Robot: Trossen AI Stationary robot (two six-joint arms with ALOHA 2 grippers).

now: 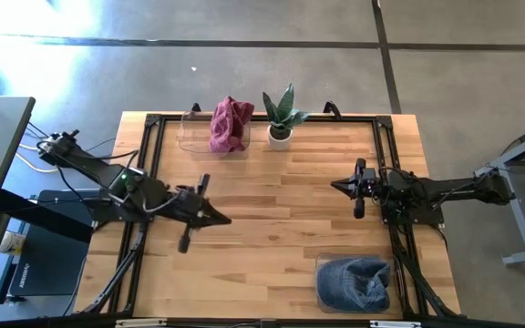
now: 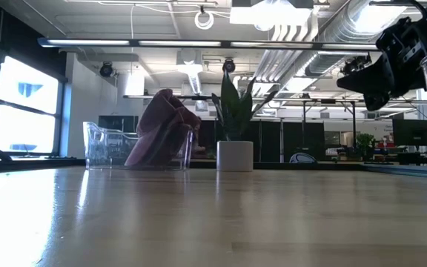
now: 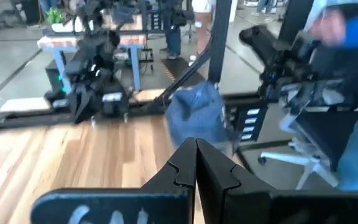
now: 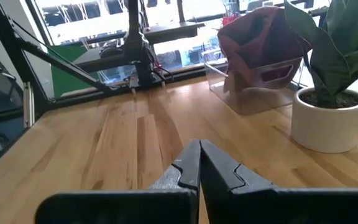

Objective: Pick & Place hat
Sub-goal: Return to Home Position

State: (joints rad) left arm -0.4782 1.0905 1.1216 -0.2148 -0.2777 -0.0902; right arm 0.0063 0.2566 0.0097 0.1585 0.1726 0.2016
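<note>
two bins point(image 1: 192, 133) point(image 1: 321, 263) holding caps point(image 1: 231, 125) point(image 1: 354, 284), one plant point(image 1: 281, 114)

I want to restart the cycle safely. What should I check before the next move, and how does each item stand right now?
1. Blue fabric cap inside clear plastic bin: ok.
2. Maroon fabric cap inside second clear plastic bin: ok.
3. Left tool shut, holding nothing: ok.
4. Right tool shut, holding nothing: ok.
5. Green plant in white pot upright, apart from both tools: ok.
</note>
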